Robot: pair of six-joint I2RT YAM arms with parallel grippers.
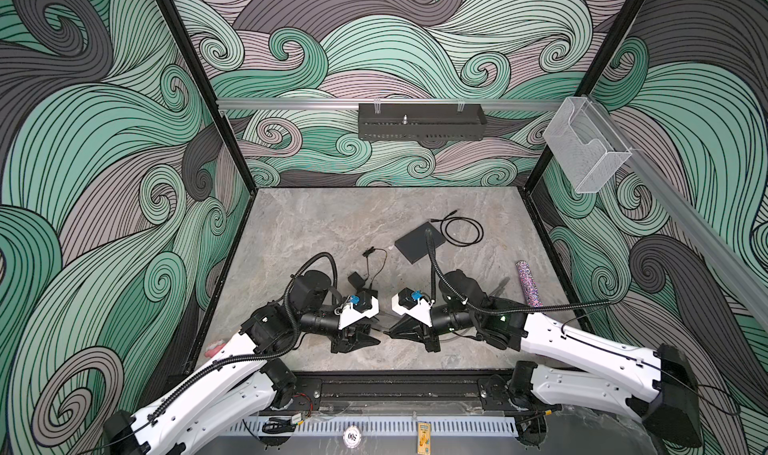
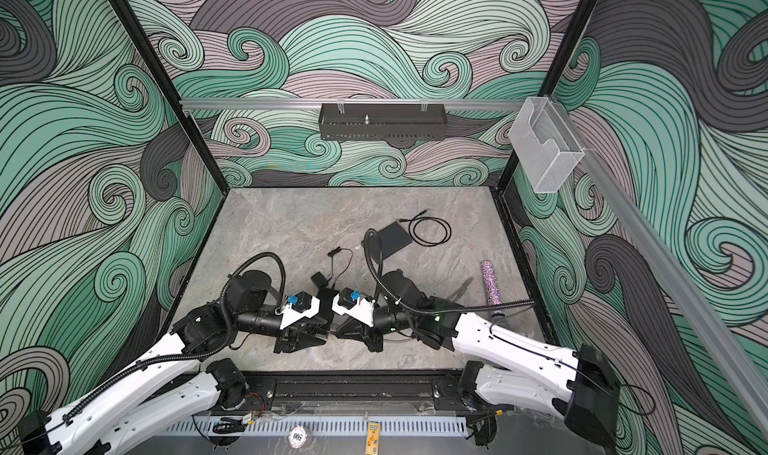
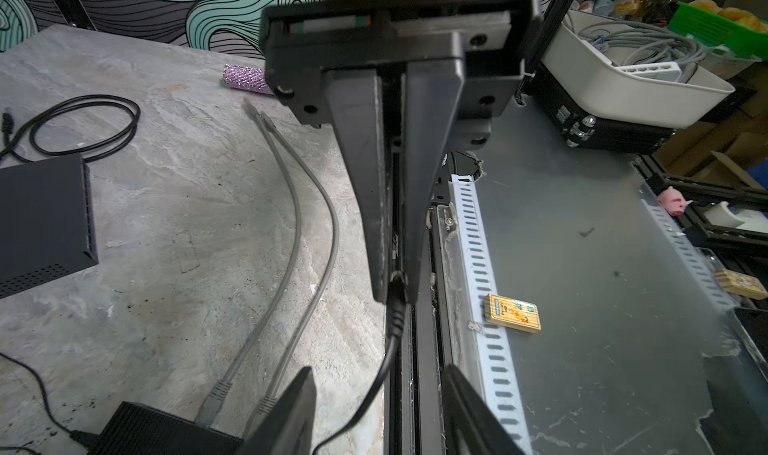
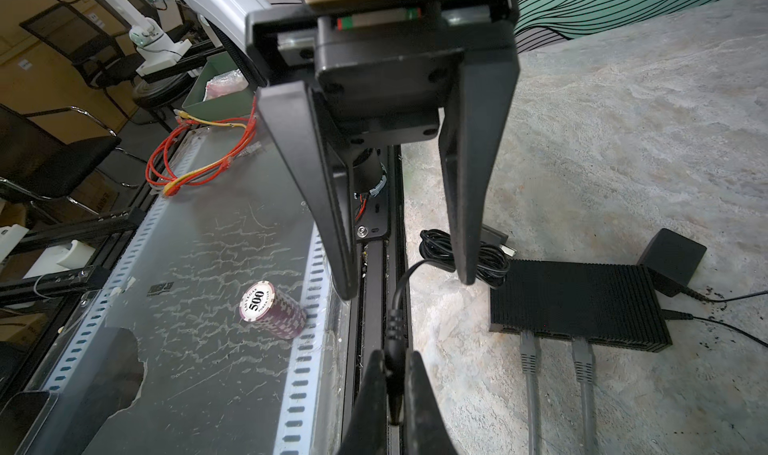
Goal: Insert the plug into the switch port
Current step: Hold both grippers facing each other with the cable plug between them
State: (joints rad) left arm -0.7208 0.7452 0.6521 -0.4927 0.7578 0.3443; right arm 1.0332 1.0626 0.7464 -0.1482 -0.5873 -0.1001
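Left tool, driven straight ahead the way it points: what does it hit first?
Probably the black plug pinched in the shut right tool, which faces it tip to tip; the plug's cable runs between the fingers of the open left tool. Gap unclear.

The plug (image 4: 392,345) shows only its ribbed collar. Its tip cannot be made out between the fingers of the right gripper (image 4: 395,355). In both top views the wrist cameras cover most of the black switch box (image 2: 326,298), near the middle, and hide its sockets. In the left wrist view that box runs off the picture's edge. So do the blurred fingers (image 3: 291,411) of the left gripper (image 3: 378,370) and the flat dark-grey box (image 3: 41,220) farther back.
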